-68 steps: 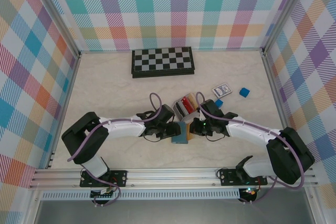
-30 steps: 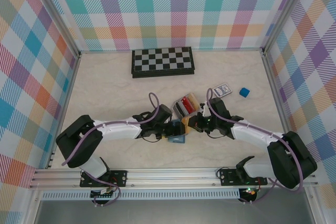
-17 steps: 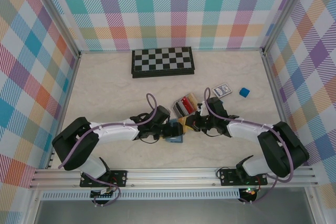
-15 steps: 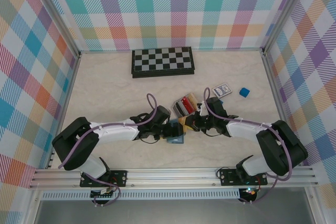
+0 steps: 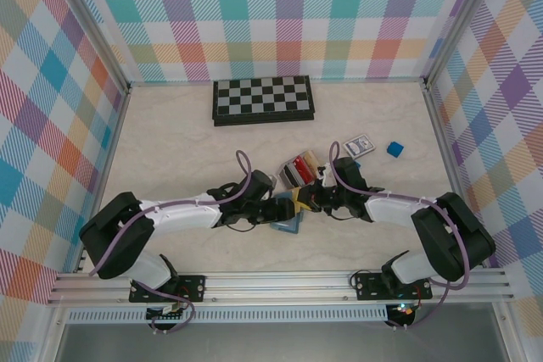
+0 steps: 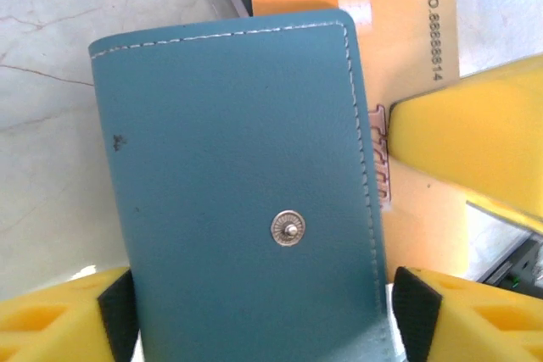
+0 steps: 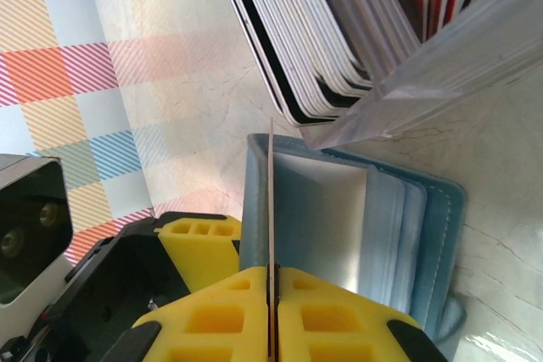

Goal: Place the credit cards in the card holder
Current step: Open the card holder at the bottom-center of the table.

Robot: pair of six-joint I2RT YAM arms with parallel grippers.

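Observation:
The teal card holder (image 5: 287,225) lies open on the table between the two arms, with one cover raised. In the left wrist view that cover (image 6: 237,167) shows its outer face and metal snap. My left gripper (image 6: 267,311) has its jaws wide, one at each side edge of the cover. My right gripper (image 7: 271,273) is shut on an orange credit card (image 7: 271,201), seen edge-on just inside the raised cover (image 7: 254,209), beside the greyish pockets (image 7: 339,226). The same card (image 6: 416,57) shows behind the cover. From above, the two grippers (image 5: 284,209) (image 5: 307,201) meet over the holder.
A grey open box (image 5: 299,169) with more cards (image 7: 314,40) stands just behind the holder, close to the right gripper. A chessboard (image 5: 263,99) lies at the back. A dark patterned card (image 5: 358,146) and a blue cube (image 5: 394,148) lie to the right.
The right gripper has carried the orange card leftward up to the holder. The left gripper's jaws have opened wider around the cover.

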